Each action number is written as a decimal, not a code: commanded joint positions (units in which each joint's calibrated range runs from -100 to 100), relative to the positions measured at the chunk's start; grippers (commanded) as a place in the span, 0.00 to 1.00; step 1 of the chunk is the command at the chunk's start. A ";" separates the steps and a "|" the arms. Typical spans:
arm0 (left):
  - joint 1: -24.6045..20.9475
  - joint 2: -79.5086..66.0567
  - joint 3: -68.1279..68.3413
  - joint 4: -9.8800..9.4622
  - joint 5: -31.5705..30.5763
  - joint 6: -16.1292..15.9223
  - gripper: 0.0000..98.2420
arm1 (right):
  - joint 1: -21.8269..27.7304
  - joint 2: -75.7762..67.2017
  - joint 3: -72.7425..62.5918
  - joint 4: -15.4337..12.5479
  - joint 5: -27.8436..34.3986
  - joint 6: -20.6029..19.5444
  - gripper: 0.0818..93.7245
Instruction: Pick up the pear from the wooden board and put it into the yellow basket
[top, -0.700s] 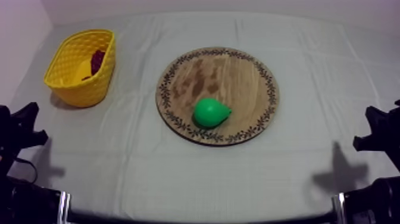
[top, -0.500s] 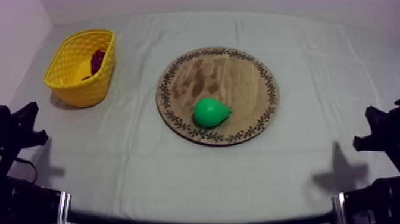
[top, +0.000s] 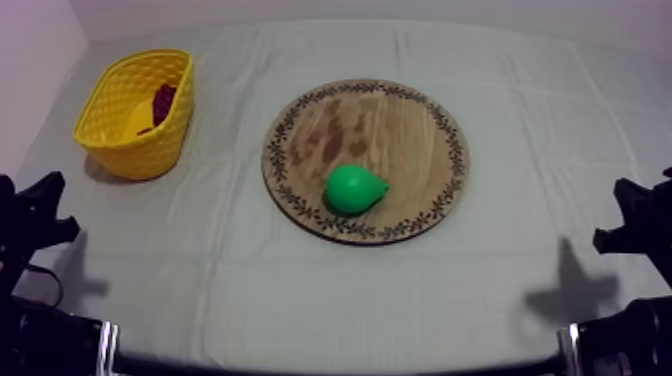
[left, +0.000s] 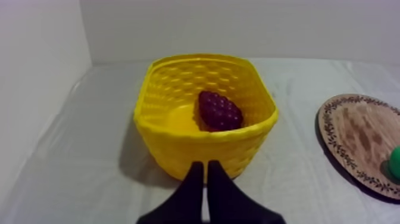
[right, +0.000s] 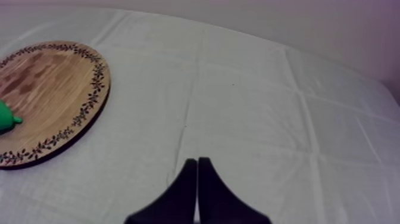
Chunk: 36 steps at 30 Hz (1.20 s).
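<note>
Pear (top: 355, 188) on board (top: 385, 120) open all round; bare cloth (top: 230, 235) to basket (top: 150, 150); grapes (left: 219, 111) inside.

Table (top: 300, 290) under creased grey-white cloth; plain pale wall (left: 238, 27) behind

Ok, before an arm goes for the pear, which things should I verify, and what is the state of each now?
1. The pear lies on the wooden board, nothing covering it: ok.
2. The yellow basket stands upright, mouth open upward: ok.
3. Room in the basket: a bunch of grapes lies inside, with bare floor beside it: ok.
4. The left jaws ready to grasp: shut together on nothing, facing the basket: not ok.
5. The right jaws ready to grasp: shut together on nothing, over bare cloth beside the board: not ok.
</note>
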 joint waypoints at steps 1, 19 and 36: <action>0.14 0.00 0.00 0.03 0.13 0.13 0.00 | 0.01 -0.05 0.05 0.02 -0.07 0.01 0.00; 4.43 23.01 -22.98 -0.69 -3.01 0.05 0.00 | 0.01 -0.05 0.05 0.02 -0.07 0.00 0.00; 19.73 54.15 -63.13 -4.74 12.98 -0.23 0.00 | -0.06 -0.05 0.05 0.02 -0.07 0.01 0.00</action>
